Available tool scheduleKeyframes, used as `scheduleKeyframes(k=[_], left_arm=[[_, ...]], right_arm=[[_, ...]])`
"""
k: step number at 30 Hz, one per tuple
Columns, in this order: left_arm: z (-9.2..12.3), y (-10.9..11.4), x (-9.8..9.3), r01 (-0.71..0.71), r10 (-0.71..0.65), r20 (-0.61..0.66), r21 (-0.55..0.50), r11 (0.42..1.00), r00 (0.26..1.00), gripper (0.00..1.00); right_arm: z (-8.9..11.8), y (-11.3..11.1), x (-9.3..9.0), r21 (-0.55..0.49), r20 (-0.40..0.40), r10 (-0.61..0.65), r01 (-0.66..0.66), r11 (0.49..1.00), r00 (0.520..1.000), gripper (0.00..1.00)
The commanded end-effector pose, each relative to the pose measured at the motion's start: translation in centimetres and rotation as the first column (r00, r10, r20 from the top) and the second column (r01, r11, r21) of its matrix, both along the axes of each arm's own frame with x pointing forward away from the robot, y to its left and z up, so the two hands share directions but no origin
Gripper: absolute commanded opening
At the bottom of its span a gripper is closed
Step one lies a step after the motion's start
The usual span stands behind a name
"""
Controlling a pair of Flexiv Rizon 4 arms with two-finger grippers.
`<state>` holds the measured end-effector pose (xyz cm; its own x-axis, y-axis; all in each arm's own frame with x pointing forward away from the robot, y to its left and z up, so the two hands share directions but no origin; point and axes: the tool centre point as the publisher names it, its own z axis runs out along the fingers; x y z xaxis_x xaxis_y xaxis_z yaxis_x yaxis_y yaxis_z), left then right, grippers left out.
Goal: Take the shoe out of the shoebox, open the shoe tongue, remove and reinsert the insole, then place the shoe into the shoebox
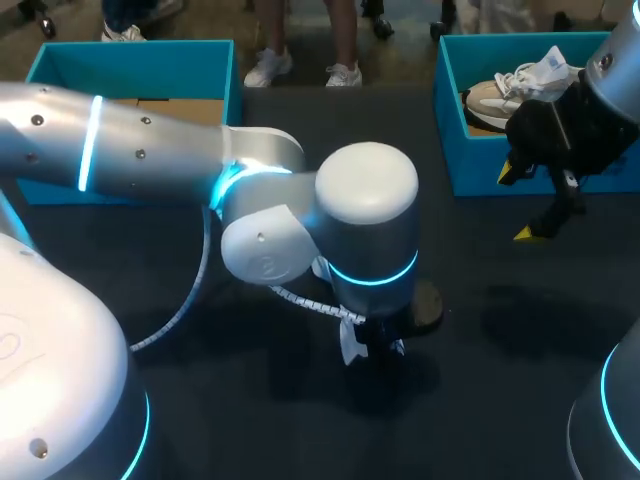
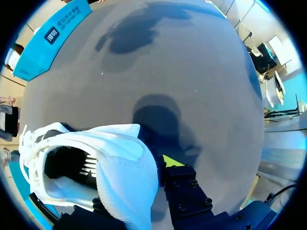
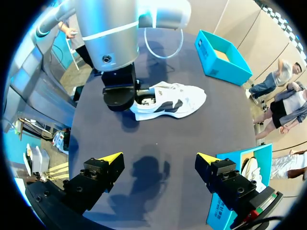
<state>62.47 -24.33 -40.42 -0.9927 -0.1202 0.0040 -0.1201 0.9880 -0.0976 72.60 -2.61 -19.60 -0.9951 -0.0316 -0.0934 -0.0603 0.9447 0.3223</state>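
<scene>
our left jaws pinch the white shoe (image 2: 120, 163) at the rim of its opening, one yellow tip (image 2: 170, 160) showing just beside the upper, the other finger hidden under it. the shoe lies on the dark counter (image 2: 192, 72) near its middle, outside both boxes, with our left arm (image 1: 150, 150) above it. our right jaws hang spread above the counter, fingertips (image 3: 111, 157) wide apart, well apart from the shoe and just before the right box (image 1: 470, 170). a second shoe (image 1: 495, 100) lies in that box. at the far left corner stands the left box (image 1: 130, 55), blue like the other.
</scene>
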Motion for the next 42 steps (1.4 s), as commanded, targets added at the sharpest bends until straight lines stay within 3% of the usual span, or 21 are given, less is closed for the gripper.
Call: scheduleKeyframes(k=[1, 21, 34, 42], left_arm=[[2.0, 0.3, 0.2, 0.006, -0.006, -0.004, 0.016, 1.000, 1.000, 0.00], [14.7, 2.5, 0.2, 0.010, -0.009, -0.036, 0.026, 1.000, 0.999, 0.00], [19.9, 4.2, 0.9, 0.036, -0.034, -0.028, 0.057, 0.998, 0.999, 0.00], [19.9, 4.2, 0.9, 0.036, -0.034, -0.028, 0.057, 0.998, 0.999, 0.00]], right_arm=[[-0.1, 0.0, 0.0, 0.000, 0.000, 0.000, 0.000, 1.000, 1.000, 1.00], [-0.1, 0.0, 0.0, 0.000, 0.000, 0.000, 0.000, 1.000, 1.000, 1.00], [-0.1, 0.0, 0.0, 0.000, 0.000, 0.000, 0.000, 1.000, 1.000, 1.00], [-0.1, 0.0, 0.0, 0.000, 0.000, 0.000, 0.000, 1.000, 1.000, 1.00]])
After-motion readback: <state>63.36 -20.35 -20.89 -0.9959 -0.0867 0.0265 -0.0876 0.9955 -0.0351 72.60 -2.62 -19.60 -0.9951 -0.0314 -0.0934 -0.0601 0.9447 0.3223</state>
